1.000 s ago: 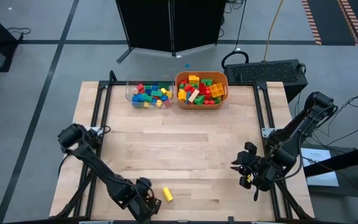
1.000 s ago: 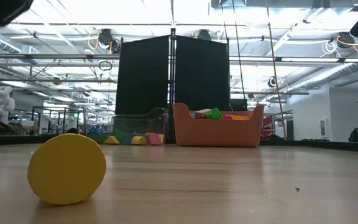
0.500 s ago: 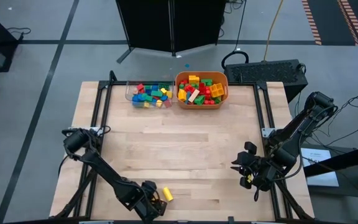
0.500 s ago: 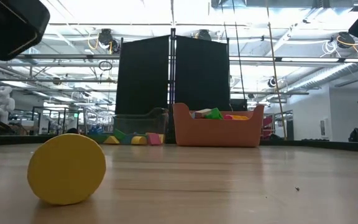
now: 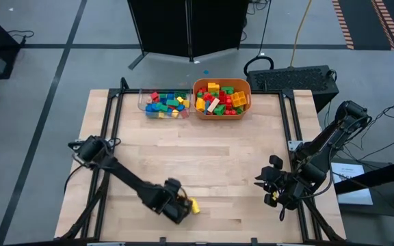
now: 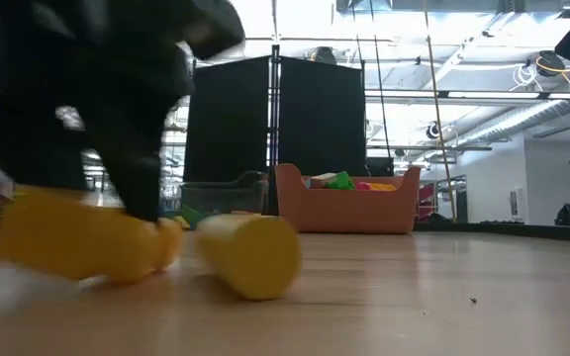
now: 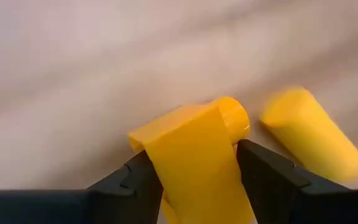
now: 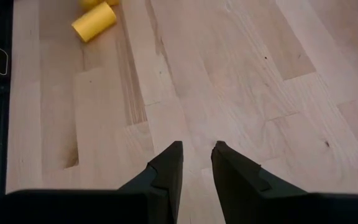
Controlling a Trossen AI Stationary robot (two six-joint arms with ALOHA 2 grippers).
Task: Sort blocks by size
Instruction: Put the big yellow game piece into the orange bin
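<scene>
Left hand (image 7: 191, 171) grips 1 yellow block (image 7: 194, 155) (second yellow cylinder (image 7: 312, 134) beside).

A grey floor (image 5: 40, 61) crossed by dark lines surrounded the wooden table (image 5: 204, 157). Black screen panels (image 6: 277, 138) stood behind it. Bright ceiling lights (image 6: 384, 30) lit what seemed an open workshop hall.

Bright, even overhead light; ceiling glare in low view; motion blur on left hand (image 6: 117, 129); soft shadows.

No text, label or number can be read in any view. The blocks (image 5: 217, 98) carry no legible marks.
</scene>
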